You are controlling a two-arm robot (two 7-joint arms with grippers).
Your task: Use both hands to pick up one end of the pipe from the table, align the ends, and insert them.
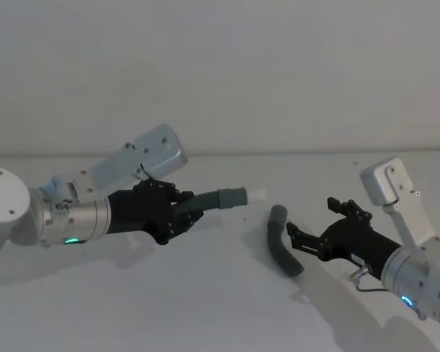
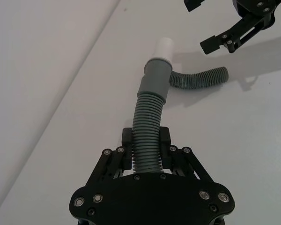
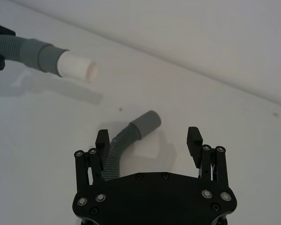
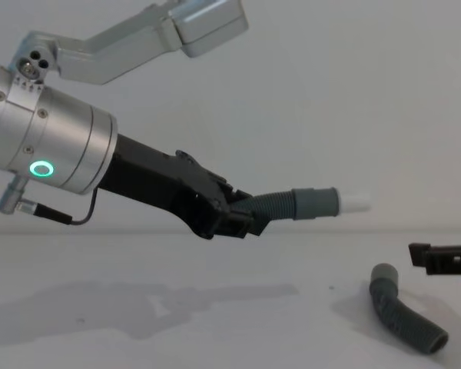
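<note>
Pipe piece number one is up off the table, corrugated part pinched tight in the left gripper. Its grey cuff and white tip stick out toward the right side. The second bent piece lies flat on the table with its plain grey cuff at the far end. The right gripper hovers just beside it, jaws spread wide.

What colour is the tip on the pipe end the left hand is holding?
White; the tip shows best in the right wrist view.
</note>
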